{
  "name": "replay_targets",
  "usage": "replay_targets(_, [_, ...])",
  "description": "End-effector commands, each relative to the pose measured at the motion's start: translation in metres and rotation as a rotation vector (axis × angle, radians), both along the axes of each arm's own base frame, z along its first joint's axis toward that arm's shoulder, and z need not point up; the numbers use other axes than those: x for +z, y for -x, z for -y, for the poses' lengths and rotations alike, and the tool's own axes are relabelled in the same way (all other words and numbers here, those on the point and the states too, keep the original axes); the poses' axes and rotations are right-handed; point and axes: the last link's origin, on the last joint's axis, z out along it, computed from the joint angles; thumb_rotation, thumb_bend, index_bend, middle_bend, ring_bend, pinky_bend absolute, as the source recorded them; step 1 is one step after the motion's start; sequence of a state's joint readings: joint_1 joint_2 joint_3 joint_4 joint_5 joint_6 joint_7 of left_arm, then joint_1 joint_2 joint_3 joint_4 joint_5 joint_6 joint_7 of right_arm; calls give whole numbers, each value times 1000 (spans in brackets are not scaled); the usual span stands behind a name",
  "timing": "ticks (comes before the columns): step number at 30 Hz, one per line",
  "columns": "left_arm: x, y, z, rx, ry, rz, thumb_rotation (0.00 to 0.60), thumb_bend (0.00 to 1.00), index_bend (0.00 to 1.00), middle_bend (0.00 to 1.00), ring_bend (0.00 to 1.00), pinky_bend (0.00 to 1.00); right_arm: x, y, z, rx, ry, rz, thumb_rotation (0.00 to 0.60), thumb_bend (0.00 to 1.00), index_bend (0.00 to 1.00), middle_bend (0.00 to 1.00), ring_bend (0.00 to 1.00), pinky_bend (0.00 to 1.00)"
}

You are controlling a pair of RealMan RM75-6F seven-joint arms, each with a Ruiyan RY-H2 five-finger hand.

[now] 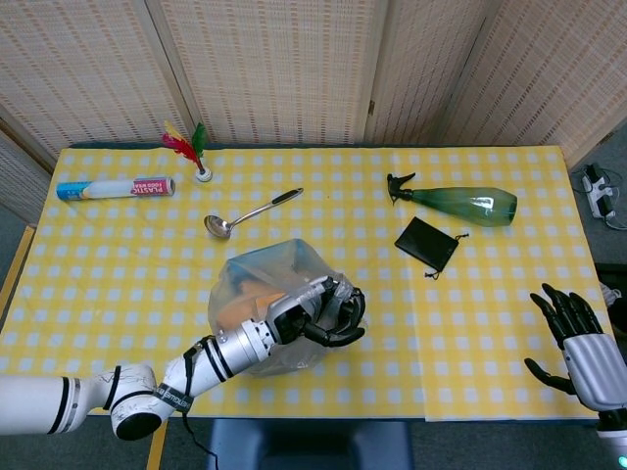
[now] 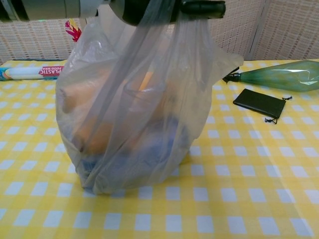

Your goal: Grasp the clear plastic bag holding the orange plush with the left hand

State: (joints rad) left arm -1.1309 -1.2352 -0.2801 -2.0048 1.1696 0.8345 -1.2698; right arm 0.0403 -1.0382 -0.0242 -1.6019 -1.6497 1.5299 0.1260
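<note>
The left hand (image 1: 328,311) has its fingers curled closed around the gathered top of the clear plastic bag (image 1: 263,311), gripping it on the side toward the black pouch; the chest view shows only the hand's underside at the top edge, with the film drawn up taut into it. The bag's base rests on the yellow checked table (image 1: 118,264), near the front edge and roughly central, and the orange plush (image 2: 94,107) shows through the film, with a blue item low inside that is too blurred to identify. All other items are placed relative to the bag. The metal ladle (image 1: 250,212) lies just behind it, not touching. The feather shuttlecock (image 1: 192,149) stands farther back and to the left, and the plastic wrap box (image 1: 115,187) lies well apart at the far left. The black pouch (image 1: 426,244) lies to the right and slightly behind, and the green spray bottle (image 1: 458,203) lies on its side beyond the pouch. Nothing lies against the bag, and the table around its base is bare cloth. The right hand (image 1: 578,345) is well apart at the right front corner, fingers spread, holding nothing.
</note>
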Motion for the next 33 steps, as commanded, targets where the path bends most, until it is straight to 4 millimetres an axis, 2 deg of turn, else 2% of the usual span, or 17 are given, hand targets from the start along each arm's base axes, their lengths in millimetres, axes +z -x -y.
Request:
replay_targets(1, [19,1,-3,83,-55,-51,600,585,670,921,868,954,-1,0,0,0,-3,-2,600,259,0,0,0,0])
replay_targets(6, [29,3,-3,134,-94,-75,600,632,658,944,891,963,-1,0,1,-2,-5,-3,600,259,0,0,0,0])
replay_targets(8, [39,2,-3,146,-95,-57,600,634,658,946,892,965,-2,0,1,-4,-9,-5,600,259,0,0,0,0])
replay_targets(9, [58,-1,-6,156,-117,-20,600,635,657,946,893,964,-3,0,1,-5,-14,-6,600,259,0,0,0,0])
replay_targets(12, [87,-7,-12,161,-139,9,600,638,658,946,892,965,-4,0,1,-6,-14,-8,600,259,0,0,0,0])
replay_targets(17, [157,-43,-27,146,-236,129,600,633,657,946,893,965,-5,1,3,-20,-13,-15,600,259,0,0,0,0])
replay_targets(21, [186,-62,-28,107,-293,129,600,625,656,946,893,965,-6,0,4,-22,-9,-19,600,259,0,0,0,0])
replay_targets(25, [187,-64,-25,116,-276,105,600,626,656,946,893,965,-7,0,4,-19,-13,-21,600,259,0,0,0,0])
replay_targets(33, [169,-64,-27,79,-255,63,600,627,657,946,892,965,-8,1,5,-27,-19,-23,600,259,0,0,0,0])
